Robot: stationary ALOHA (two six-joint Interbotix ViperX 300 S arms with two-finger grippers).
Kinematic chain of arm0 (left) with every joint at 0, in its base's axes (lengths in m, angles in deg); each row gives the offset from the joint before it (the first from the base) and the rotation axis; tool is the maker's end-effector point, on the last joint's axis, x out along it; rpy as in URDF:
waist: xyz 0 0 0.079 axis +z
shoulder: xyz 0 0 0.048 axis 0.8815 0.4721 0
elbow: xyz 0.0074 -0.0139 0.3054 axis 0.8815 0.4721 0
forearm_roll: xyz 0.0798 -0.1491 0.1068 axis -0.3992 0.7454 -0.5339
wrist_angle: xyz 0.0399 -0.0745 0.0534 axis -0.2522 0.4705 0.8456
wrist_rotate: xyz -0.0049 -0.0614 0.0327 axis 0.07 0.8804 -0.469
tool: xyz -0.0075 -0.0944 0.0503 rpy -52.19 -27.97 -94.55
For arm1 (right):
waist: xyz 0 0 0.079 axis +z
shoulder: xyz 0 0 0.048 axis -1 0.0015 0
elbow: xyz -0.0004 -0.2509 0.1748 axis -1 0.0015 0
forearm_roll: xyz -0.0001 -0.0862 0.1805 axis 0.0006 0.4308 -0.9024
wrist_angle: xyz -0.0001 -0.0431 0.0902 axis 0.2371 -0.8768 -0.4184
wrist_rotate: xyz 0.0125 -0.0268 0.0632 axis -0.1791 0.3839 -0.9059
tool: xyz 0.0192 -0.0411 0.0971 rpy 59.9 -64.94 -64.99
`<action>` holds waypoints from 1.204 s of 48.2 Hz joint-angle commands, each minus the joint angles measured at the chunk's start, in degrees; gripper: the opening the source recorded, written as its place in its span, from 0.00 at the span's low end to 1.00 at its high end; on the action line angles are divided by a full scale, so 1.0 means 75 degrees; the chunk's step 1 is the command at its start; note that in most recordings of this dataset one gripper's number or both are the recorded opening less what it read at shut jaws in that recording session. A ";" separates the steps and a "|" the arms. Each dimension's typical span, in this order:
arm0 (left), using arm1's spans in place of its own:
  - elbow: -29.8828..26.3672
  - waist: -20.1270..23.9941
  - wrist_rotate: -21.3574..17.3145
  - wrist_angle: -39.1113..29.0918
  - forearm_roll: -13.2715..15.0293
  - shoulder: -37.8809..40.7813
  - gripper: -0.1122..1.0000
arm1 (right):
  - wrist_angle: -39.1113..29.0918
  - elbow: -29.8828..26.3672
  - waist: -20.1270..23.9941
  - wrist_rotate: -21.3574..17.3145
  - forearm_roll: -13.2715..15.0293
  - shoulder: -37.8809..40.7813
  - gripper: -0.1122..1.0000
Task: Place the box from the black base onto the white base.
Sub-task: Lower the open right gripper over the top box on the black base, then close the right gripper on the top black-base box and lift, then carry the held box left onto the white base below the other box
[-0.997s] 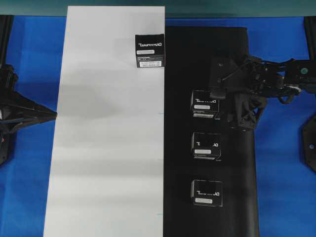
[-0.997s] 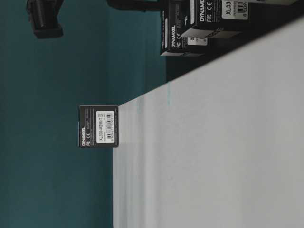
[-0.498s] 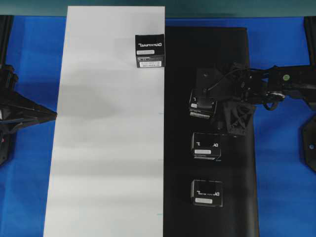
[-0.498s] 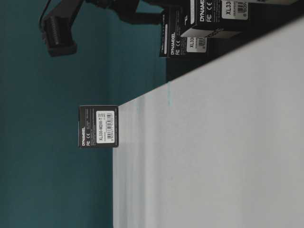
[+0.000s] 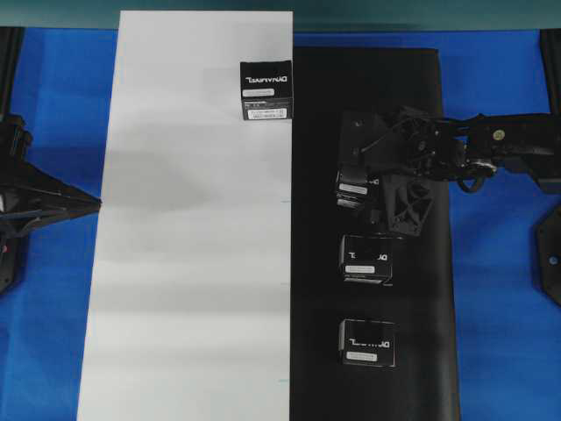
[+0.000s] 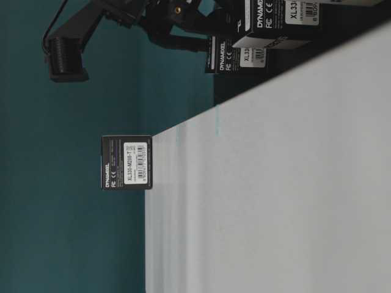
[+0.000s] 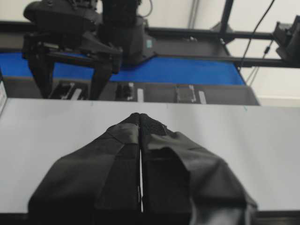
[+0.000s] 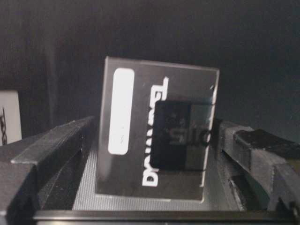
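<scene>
Here the box (image 5: 353, 187) is seen on the black base (image 5: 412, 351), bracketed by the right tool (image 5: 361, 189) — its jaws spread wide on either side, not yet pressed in. If the jaws are closed off-centre, the carton could be skewed or squeezed out. The next box (image 5: 366, 260) lies near, so it might be nudged. A box (image 5: 266, 89) already sits on the white base (image 5: 193, 263). The left tool (image 7: 140, 123) is clenched on nothing.

Box (image 6: 127, 162) on white base (image 6: 275, 183) reads "DYNAMIXEL".
</scene>
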 commanded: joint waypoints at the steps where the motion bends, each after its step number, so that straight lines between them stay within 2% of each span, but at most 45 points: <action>1: -0.0223 -0.0012 0.0012 0.0035 -0.0023 0.0035 0.06 | 0.0105 -0.0023 -0.0012 -0.0012 -0.0152 0.0059 1.00; 10: -0.0234 -0.0012 0.0012 0.0047 -0.0023 0.0023 0.06 | 0.0293 0.0070 -0.0094 0.0012 -0.0656 -0.0023 1.00; 15: -0.0223 -0.0012 0.0012 0.0047 -0.0023 0.0023 0.06 | 0.0363 0.0141 -0.0082 -0.0012 -0.0902 -0.0059 0.96; 26: -0.0223 -0.0012 0.0023 0.0047 -0.0023 0.0012 0.06 | 0.0387 0.0258 -0.0094 -0.0023 -0.1219 -0.0152 0.66; 29: -0.0223 -0.0012 0.0023 0.0035 -0.0023 0.0012 0.06 | 0.0387 0.0293 -0.0082 -0.0012 -0.1230 -0.0199 0.61; 42: -0.0234 -0.0012 0.0023 0.0047 -0.0023 0.0012 0.06 | 0.0105 0.0223 -0.0117 -0.0012 -0.1219 -0.0691 0.61; 52: -0.0234 -0.0012 0.0023 0.0035 -0.0023 0.0012 0.06 | -0.1430 -0.0809 -0.0141 -0.0012 -0.1230 -0.0949 0.61; 58: -0.0223 -0.0012 0.0023 0.0035 -0.0023 0.0012 0.06 | -0.2004 -0.1371 -0.0129 0.0000 -0.1230 -0.0949 0.61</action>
